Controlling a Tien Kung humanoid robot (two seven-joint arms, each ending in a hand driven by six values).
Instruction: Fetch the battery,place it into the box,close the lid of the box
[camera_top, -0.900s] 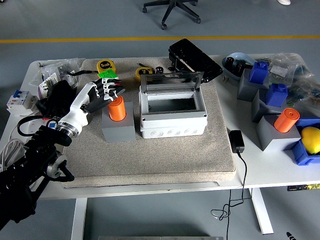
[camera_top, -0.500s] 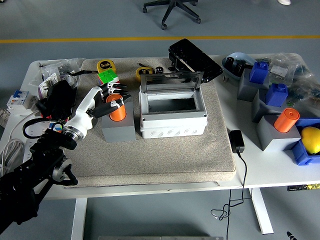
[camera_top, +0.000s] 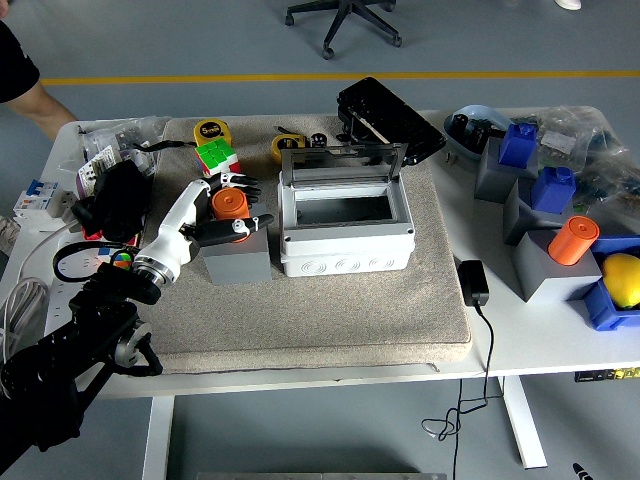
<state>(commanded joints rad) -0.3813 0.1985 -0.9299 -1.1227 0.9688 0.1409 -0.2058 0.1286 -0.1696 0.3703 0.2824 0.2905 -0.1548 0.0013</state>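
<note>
An orange cylindrical battery (camera_top: 232, 204) stands in a grey block holder (camera_top: 239, 264) on the beige mat, left of the box. My left hand (camera_top: 228, 205) is wrapped around it, fingers behind and thumb in front, gripping its sides. The grey box (camera_top: 345, 248) sits mid-mat with its clear lid (camera_top: 343, 158) tilted up at the back and its inside bare. My right arm is out of sight.
A second orange battery (camera_top: 572, 240) stands in a grey block (camera_top: 545, 270) at the right, among blue blocks and a yellow object (camera_top: 624, 278). Behind my hand lie a green cube (camera_top: 216, 154) and tape measures (camera_top: 211, 130). A person's arm (camera_top: 42, 102) shows at top left.
My left hand moved right from beside the battery and closed around it. The battery now sits slightly higher in the picture. A person's arm has come in at top left.
</note>
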